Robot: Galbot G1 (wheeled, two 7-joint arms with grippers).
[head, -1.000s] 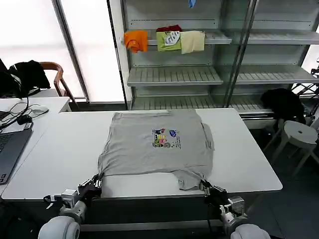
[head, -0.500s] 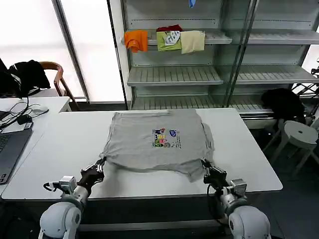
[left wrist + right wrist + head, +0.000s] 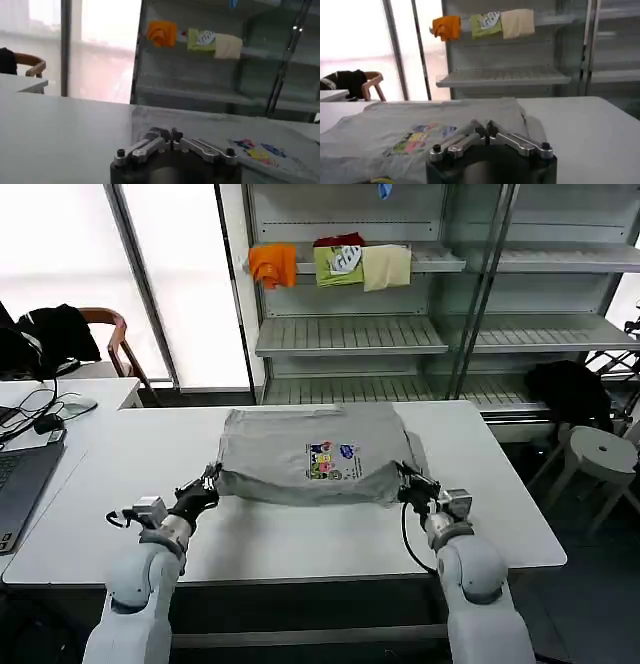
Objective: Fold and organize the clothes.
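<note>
Grey shirt (image 3: 312, 454) lying mid-table on the white table (image 3: 120, 484), doubled over with the near edge lifted and carried up over the body, so now a band running left to right, long axis across the table. Chest print (image 3: 333, 461) facing up, right of centre. Far edge squared toward the shelving (image 3: 400, 334). Fold line sagging slightly between the two held corners. Left gripper (image 3: 209, 480) at the near-left corner, fingers pinched closed on the fabric; right gripper (image 3: 404, 482) at the near-right corner, likewise clamped onto cloth. Both arms stretched forward over the table from the near edge. From the right wrist, shirt (image 3: 395, 137) spread ahead, print (image 3: 420, 137) in view just beyond the closed fingers (image 3: 465, 140). Farther out: orange, green and cream garments (image 3: 330, 264) draped on an upper shelf, a laptop (image 3: 20, 484) at the far left.
</note>
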